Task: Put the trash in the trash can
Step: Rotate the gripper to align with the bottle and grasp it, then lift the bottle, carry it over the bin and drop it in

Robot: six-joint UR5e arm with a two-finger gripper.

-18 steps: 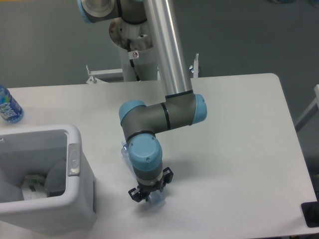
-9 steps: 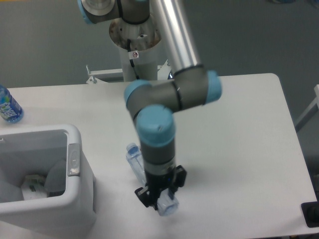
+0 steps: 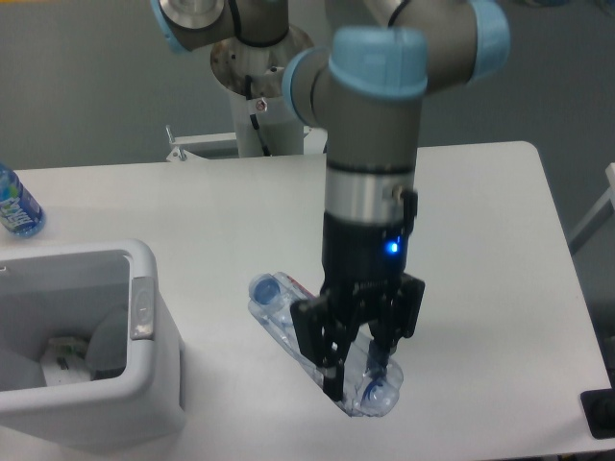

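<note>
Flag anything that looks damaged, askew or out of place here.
The clear plastic bottle in the gripper is crushed and hangs at a slant. A blue-tinted bottle sits half out of frame at the table's left edge. Nothing is spilled.

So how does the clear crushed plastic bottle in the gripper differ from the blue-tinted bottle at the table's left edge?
The clear crushed plastic bottle is colourless; the blue-tinted bottle looks blue. The clear one shows fully, gripped near its base by the gripper; the blue one is cut off by the picture edge and untouched. Both are plastic bottles outside the white bin.
</note>
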